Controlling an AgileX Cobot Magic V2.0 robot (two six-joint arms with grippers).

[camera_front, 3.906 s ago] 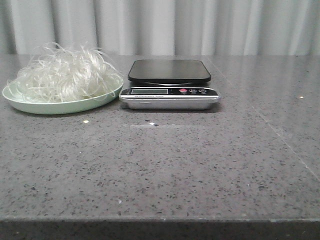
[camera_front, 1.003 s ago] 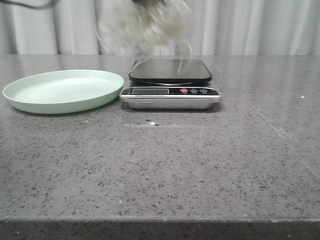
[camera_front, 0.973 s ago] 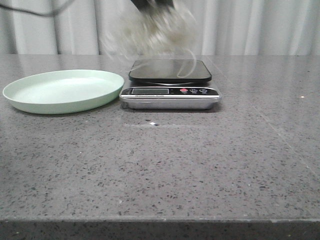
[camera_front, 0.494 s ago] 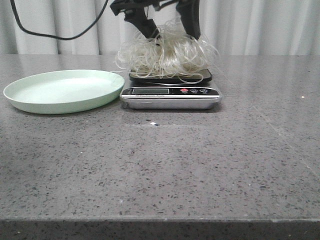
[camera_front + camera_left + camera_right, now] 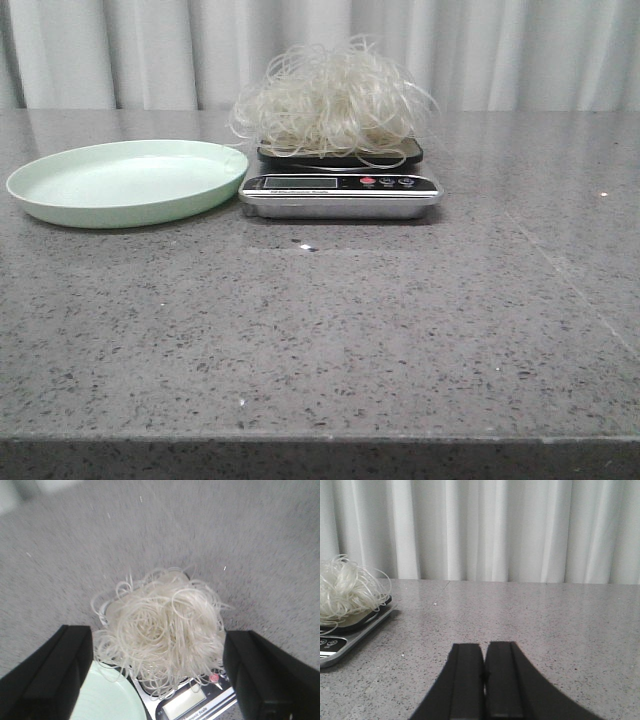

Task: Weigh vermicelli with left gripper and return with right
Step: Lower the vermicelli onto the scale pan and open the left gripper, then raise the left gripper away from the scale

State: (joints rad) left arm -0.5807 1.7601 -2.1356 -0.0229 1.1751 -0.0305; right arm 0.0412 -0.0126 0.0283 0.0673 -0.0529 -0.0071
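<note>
Resting on the black platform of the silver kitchen scale (image 5: 340, 194), the fluffy mass of translucent white vermicelli (image 5: 333, 100) lies below and between the wide-open, empty left gripper (image 5: 160, 672) fingers, while the right gripper (image 5: 484, 680), empty, sits closed well apart.

Speckled grey polished stone tabletop (image 5: 400, 330); glossy black-topped, brushed-metal kitchen scale (image 5: 340, 192); smooth pale green plastic plate (image 5: 125, 183); wispy translucent white vermicelli (image 5: 332, 100).

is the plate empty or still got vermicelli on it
Empty: the plate is bare, and the vermicelli sits on the scale.
</note>
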